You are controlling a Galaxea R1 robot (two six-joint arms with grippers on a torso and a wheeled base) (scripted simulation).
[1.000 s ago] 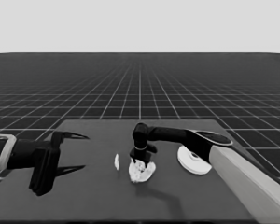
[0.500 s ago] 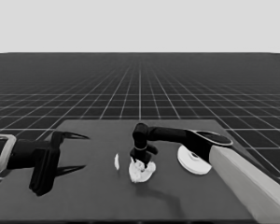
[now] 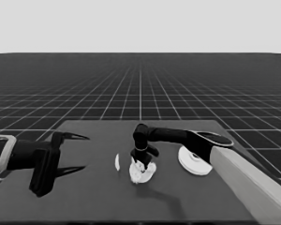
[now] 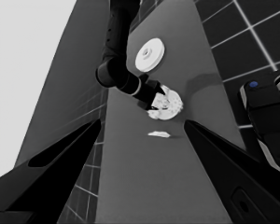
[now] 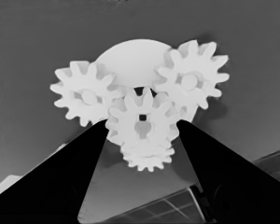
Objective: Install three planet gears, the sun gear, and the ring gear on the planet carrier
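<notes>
**White gears clustered on the smaller round part, right pincer over the middle one**

White against the dark surface (image 3: pixel 98 197), the smaller round part (image 5: pixel 130 58) lies near the middle of the table with toothed gears stacked on it. In the right wrist view one gear (image 5: pixel 86 97) sits on one side of the disc, a second gear (image 5: pixel 191 80) on the other side, and a third gear (image 5: pixel 148 159) shows partly under the middle gear (image 5: pixel 142 122), which sits at the centre of the group with its teeth among theirs.

The right pincer (image 3: pixel 140 163) reaches in from the right and points down at this cluster. Its two fingers stand either side of the middle gear, their inner edges at the gear's teeth; whether they press on it or merely flank it I cannot tell.

The larger round part (image 3: pixel 193 161) lies flat on the surface to the right of the cluster, partly under the right arm, apart from the gears. A thin white piece (image 3: pixel 117 161) lies just left of the cluster, not touching it.

The left pincer (image 3: pixel 77 152) hangs over the surface's left end, its fingers spread wide with nothing between them.
</notes>
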